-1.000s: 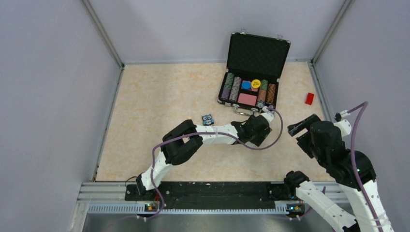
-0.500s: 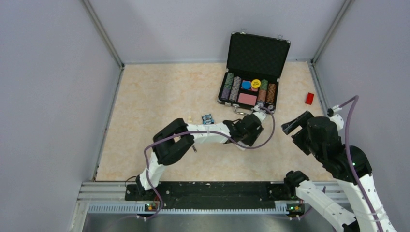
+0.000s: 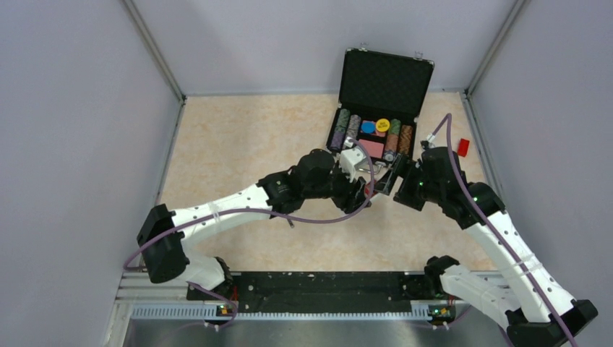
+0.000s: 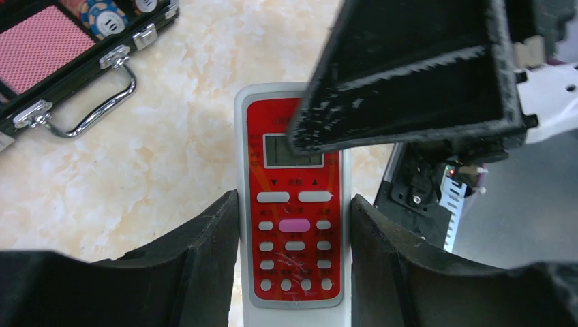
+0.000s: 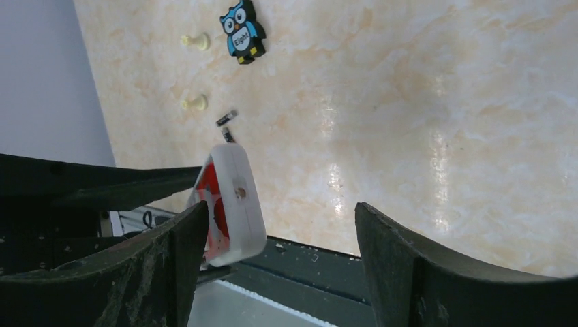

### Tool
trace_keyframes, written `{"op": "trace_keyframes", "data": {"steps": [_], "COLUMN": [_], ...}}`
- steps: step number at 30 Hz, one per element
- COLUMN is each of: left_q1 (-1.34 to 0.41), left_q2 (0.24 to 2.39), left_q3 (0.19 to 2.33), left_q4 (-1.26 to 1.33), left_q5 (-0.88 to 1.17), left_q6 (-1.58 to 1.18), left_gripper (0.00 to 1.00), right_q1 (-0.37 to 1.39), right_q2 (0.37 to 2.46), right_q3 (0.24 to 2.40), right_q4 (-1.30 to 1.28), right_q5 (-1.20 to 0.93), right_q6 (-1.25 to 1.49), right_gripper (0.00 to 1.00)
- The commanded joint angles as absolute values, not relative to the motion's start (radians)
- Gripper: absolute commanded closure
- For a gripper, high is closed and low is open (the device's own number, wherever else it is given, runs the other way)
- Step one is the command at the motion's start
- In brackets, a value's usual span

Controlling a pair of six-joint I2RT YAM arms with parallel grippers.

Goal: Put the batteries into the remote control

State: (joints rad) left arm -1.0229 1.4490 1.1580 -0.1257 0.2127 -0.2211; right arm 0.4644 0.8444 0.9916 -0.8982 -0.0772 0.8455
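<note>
My left gripper (image 4: 293, 204) is shut on the remote control (image 4: 293, 231), its red button face toward the wrist camera, and holds it above the table. In the top view the left gripper (image 3: 367, 191) meets my right gripper (image 3: 390, 178) in front of the case. My right gripper (image 5: 281, 211) is open; the remote's white end (image 5: 233, 204) sits between its jaws, close to the left finger (image 5: 170, 266). One right finger (image 4: 409, 75) overlaps the remote's top. Two batteries (image 5: 227, 118) lie on the table near a cream peg (image 5: 194, 103).
An open black case (image 3: 379, 79) of poker chips stands at the back; its handle (image 4: 95, 112) shows in the left wrist view. A small red block (image 3: 463, 147) lies at the right wall. A blue owl toy (image 5: 243, 30) and another peg (image 5: 195, 42) lie beyond the batteries.
My left arm has stretched out and lifted the remote toward the case. My right arm has swung left, bringing its open jaws around the remote's end. The owl toy is now hidden in the top view.
</note>
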Motion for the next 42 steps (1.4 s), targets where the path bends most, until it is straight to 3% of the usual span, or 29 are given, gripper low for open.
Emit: {"op": "trace_keyframes", "data": {"steps": [1,9,12,16,17,20,23,26,30,34,35,40,42], "left_q1": [-1.024,-1.024,-1.024,-1.024,-1.024,-1.025,-1.024,-1.024,-1.023,-1.023,-1.023,-1.014,-1.001], "left_q2": [1.39,1.384,1.387,1.396,1.399,1.41,1.425,1.455,1.512,1.565,1.573,1.577,1.558], "left_q3": [1.146,1.168,1.174,1.181,1.185,1.198,1.207,1.229,1.278,1.322,1.324,1.323,1.306], "left_q4": [-0.087,-0.101,-0.095,-0.095,-0.099,-0.115,-0.11,-0.106,-0.119,-0.137,-0.132,-0.121,-0.106], "left_q5": [0.341,0.306,0.303,0.297,0.292,0.29,0.293,0.308,0.331,0.363,0.37,0.39,0.403], "left_q6": [-0.149,-0.141,-0.147,-0.165,-0.171,-0.182,-0.187,-0.191,-0.21,-0.242,-0.25,-0.279,-0.296], "left_gripper": [1.0,1.0,1.0,1.0,0.96,0.62,0.38,0.27,0.24,0.3,0.37,0.97,1.0], "right_q1": [0.456,0.457,0.457,0.458,0.458,0.474,0.508,0.546,0.578,0.583,0.583,0.583,0.583], "right_q2": [0.859,0.887,0.886,0.89,0.892,0.907,0.926,0.946,0.963,0.966,0.964,0.935,0.911], "right_q3": [1.026,1.017,1.007,1.004,1.007,1.024,1.038,1.051,1.068,1.076,1.074,1.079,1.078], "right_q4": [-0.786,-0.766,-0.753,-0.723,-0.72,-0.719,-0.719,-0.715,-0.713,-0.718,-0.719,-0.735,-0.739], "right_q5": [-0.182,-0.238,-0.25,-0.261,-0.257,-0.224,-0.182,-0.153,-0.126,-0.119,-0.119,-0.098,-0.077], "right_q6": [0.796,0.819,0.83,0.853,0.858,0.861,0.871,0.879,0.869,0.857,0.858,0.887,0.911], "right_gripper": [0.23,0.36,0.52,0.87,0.91,0.99,1.0,1.0,1.0,1.0,0.99,0.86,0.73]}}
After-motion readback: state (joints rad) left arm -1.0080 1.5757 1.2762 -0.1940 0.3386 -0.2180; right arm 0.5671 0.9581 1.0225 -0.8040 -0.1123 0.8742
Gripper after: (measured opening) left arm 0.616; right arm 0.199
